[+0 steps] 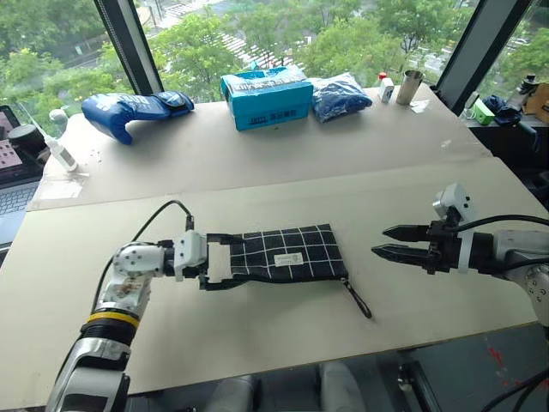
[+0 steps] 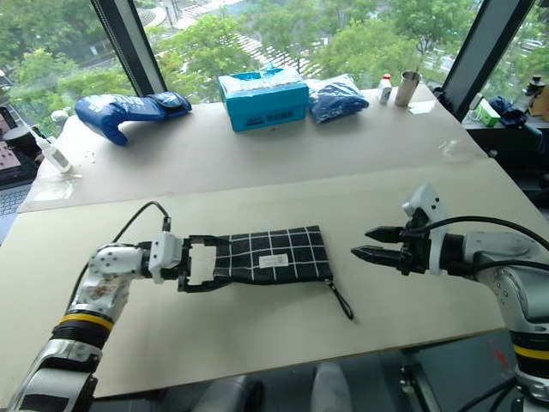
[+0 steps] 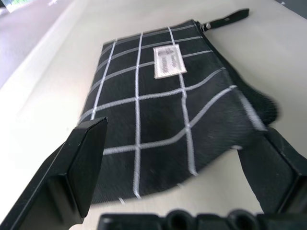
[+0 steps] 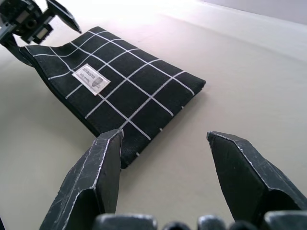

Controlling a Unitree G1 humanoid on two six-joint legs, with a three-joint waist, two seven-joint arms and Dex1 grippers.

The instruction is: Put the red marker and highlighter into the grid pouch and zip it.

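My left hand [image 1: 225, 262] gapes wide around the flat black white-gridded fabric pouch's [image 1: 287, 253] end; right hand [image 1: 390, 241] open, empty, over bare desk [image 1: 257, 335].

My left arm's forearm is silver-grey metal with a yellow ring bordered in black near the elbow end, and a white, rounded wrist housing. A black cable loops up from it into a white block behind the left gripper [image 1: 216, 262], whose two fingers are flat, black and angular. My right arm is pale grey with a black cable along it and a small white camera box on top. The right gripper [image 1: 388, 241] has pointed, glossy black fingers.
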